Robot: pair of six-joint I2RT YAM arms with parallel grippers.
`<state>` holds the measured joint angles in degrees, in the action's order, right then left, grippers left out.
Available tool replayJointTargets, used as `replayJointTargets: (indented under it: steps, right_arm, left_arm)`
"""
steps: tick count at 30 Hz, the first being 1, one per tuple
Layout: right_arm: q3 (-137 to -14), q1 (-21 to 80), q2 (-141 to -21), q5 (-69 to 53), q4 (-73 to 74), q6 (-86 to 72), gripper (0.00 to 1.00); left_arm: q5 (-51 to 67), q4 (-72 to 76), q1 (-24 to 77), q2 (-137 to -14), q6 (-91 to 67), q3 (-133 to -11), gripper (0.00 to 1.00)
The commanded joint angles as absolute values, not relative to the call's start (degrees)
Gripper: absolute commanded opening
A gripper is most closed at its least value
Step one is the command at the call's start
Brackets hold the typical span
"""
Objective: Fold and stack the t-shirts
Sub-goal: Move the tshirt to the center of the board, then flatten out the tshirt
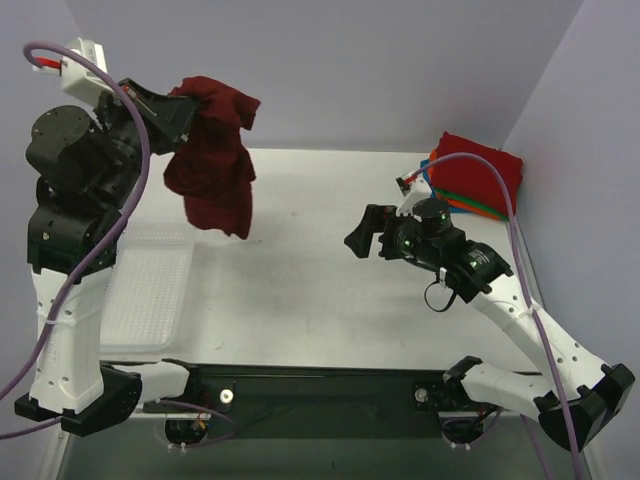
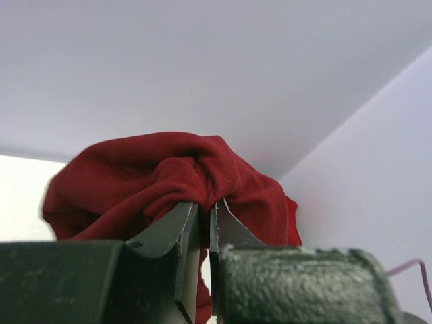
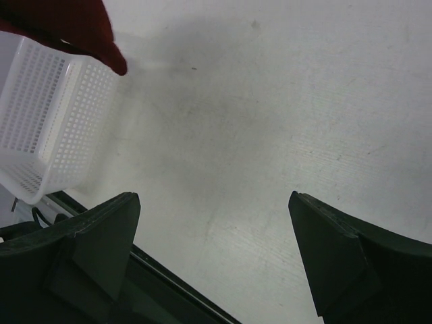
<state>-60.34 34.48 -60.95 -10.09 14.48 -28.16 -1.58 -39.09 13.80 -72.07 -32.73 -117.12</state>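
A dark maroon t-shirt (image 1: 212, 160) hangs bunched in the air at the back left, high above the table. My left gripper (image 1: 186, 112) is shut on its top fold; in the left wrist view the cloth (image 2: 169, 182) bulges over the nearly touching jaws of that gripper (image 2: 204, 208). Folded t-shirts, red on top of orange, green and blue layers, form a stack (image 1: 478, 175) at the back right corner. My right gripper (image 1: 362, 236) hovers open over the table's middle right, with nothing between its fingers (image 3: 101, 236). A corner of the maroon t-shirt (image 3: 74, 27) shows in the right wrist view.
A white mesh basket (image 1: 150, 295) stands at the left of the table, under the hanging shirt, also seen as the basket (image 3: 47, 128) in the right wrist view. White walls close the back and sides. A black rail (image 1: 320, 385) runs along the near edge.
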Motion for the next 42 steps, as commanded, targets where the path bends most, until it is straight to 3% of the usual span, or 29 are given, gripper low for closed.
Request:
replayJointTargets:
  steps: [1,5,11,14,22,26,37,42]
  right_arm:
    - [-62.49,34.19,-59.07,-6.69,16.08,-27.07,1.00]
    - [-60.04,34.19,-57.40,-2.56,16.26,-27.07,1.00]
    - [-54.59,34.10,-55.64,2.90,16.08,-29.17,1.00]
    - [-49.85,34.54,-55.37,2.47,14.42,-30.84,0.99]
    - [-37.54,36.64,-58.61,2.81,3.44,-36.47,0.92]
    - [-34.90,39.62,-63.44,2.90,-5.17,-38.85,0.88]
    - [-44.37,39.12,-78.91,7.12,-12.66,-34.54,0.82]
    - [-47.63,37.27,-83.83,1.59,-13.54,-34.54,0.81]
  left_arm:
    - [-6.23,-36.83,21.58,-73.91,-28.74,-118.31,0.00]
    - [-8.52,-34.82,28.73,-75.23,-26.90,-111.05,0.01]
    - [-3.17,-24.97,30.85,-76.55,-30.84,-88.70,0.48]
    - [-1.24,-23.65,30.85,-77.52,-32.43,-81.84,0.56]
    - [-5.11,-23.21,30.50,-71.98,-36.65,-62.08,0.56]
    - [-2.73,-22.41,30.85,-74.88,-36.56,-58.98,0.52]
    - [-0.70,-20.48,31.64,-80.06,-37.00,-55.37,0.51]
    - [0.00,-15.91,31.73,-81.29,-37.44,-53.79,0.65]
